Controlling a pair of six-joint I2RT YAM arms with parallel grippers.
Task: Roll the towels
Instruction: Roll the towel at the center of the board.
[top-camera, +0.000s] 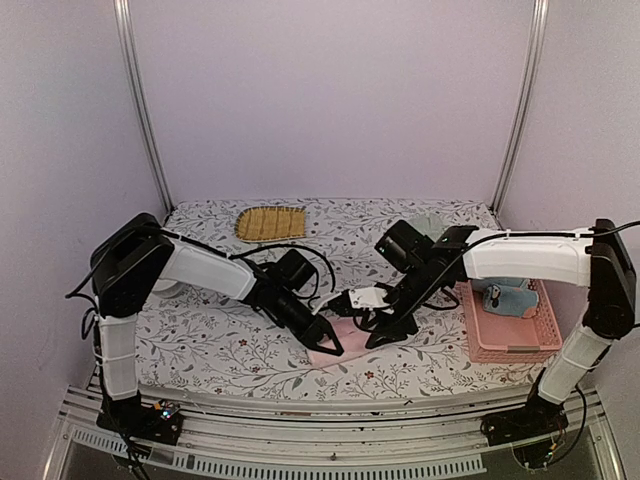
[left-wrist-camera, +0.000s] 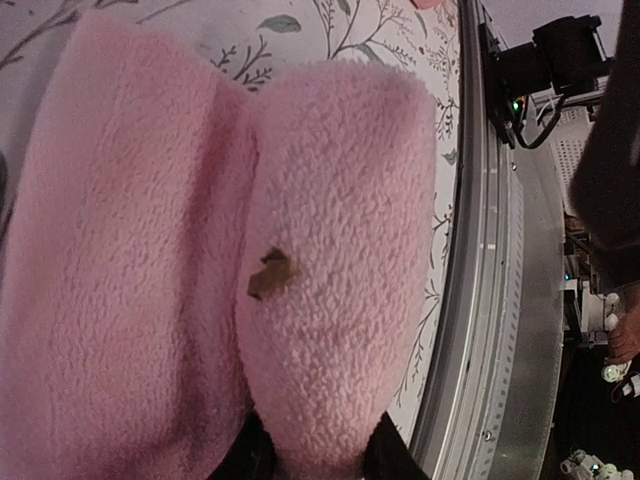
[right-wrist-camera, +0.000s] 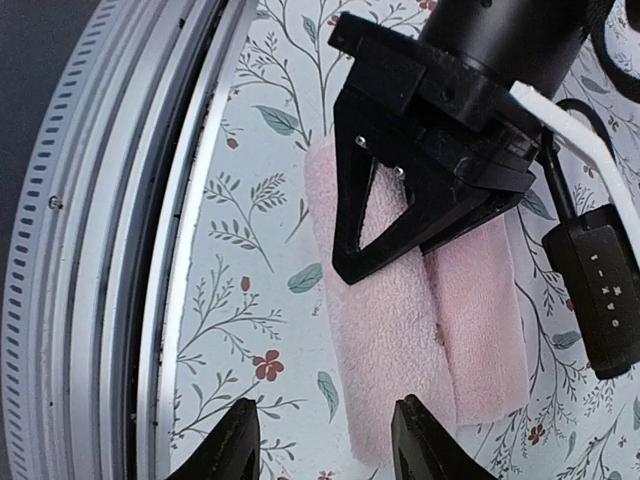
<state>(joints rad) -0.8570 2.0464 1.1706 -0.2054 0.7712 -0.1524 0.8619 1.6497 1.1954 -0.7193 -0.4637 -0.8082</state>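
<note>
A pink towel (top-camera: 336, 350) lies near the table's front edge, partly rolled into a thick roll beside a flatter fold (left-wrist-camera: 120, 250). My left gripper (top-camera: 327, 340) is shut on that roll (left-wrist-camera: 335, 230), which bulges up between its black fingers (left-wrist-camera: 388, 462). The right wrist view shows the left gripper (right-wrist-camera: 390, 255) clamped across the pink towel (right-wrist-camera: 390, 340). My right gripper (right-wrist-camera: 320, 420) stands open just off the towel's near end, one finger (right-wrist-camera: 420, 435) over the cloth's edge, the other over bare tablecloth. A light blue towel (top-camera: 508, 298) lies in the basket. A pale green towel (top-camera: 432, 224) peeks out behind the right arm.
A pink basket (top-camera: 510, 350) stands at the right edge of the table. A yellow-brown woven mat (top-camera: 270, 222) lies at the back left. The metal front rail (right-wrist-camera: 130, 250) runs close beside the pink towel. A small brown speck (left-wrist-camera: 270, 272) sits on the roll.
</note>
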